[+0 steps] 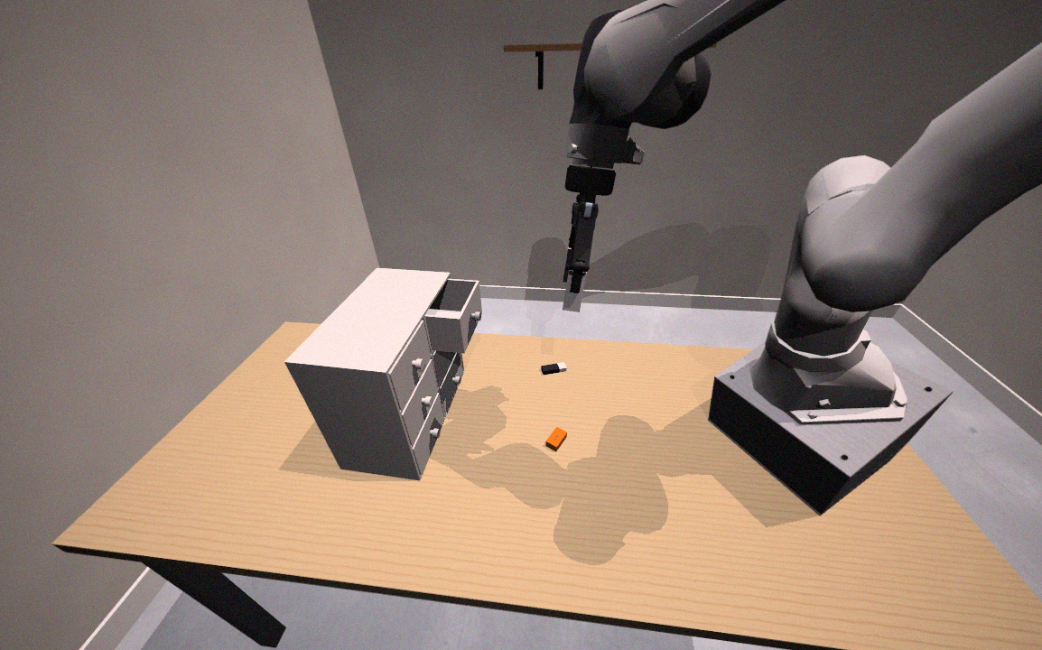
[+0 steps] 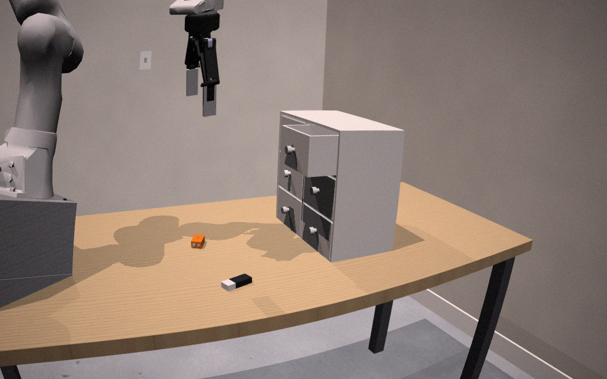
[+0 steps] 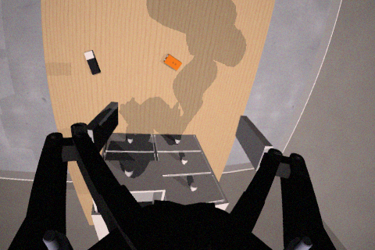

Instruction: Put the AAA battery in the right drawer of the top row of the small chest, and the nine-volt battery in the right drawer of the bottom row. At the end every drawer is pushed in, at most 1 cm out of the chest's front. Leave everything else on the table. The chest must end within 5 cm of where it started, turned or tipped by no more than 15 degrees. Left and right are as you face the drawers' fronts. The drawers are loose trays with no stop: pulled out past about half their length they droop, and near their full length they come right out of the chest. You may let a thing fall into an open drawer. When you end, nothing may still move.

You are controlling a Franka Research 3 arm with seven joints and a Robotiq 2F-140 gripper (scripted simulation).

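Note:
The orange nine-volt battery (image 1: 556, 438) (image 2: 198, 240) (image 3: 173, 62) lies on the table in front of the small white chest (image 1: 371, 315) (image 2: 366, 188). The chest stands upright. Its top right drawer (image 1: 447, 329) (image 2: 323, 155) (image 3: 144, 176) is pulled partly out and looks level. The other drawers look pushed in, including the bottom right drawer (image 2: 322, 230). No AAA battery shows; much of the open drawer's inside is hidden. My gripper (image 1: 572, 297) (image 2: 200, 104) (image 3: 179, 119) is open and empty, high above the table, in front of the chest's fronts.
A black and white block (image 1: 553, 368) (image 2: 236, 281) (image 3: 92, 62) lies on the table (image 1: 266, 517) (image 2: 461, 226), nearer the open drawer's side than the nine-volt battery. The arm's base (image 1: 775, 441) (image 2: 28, 240) stands across the table from the chest.

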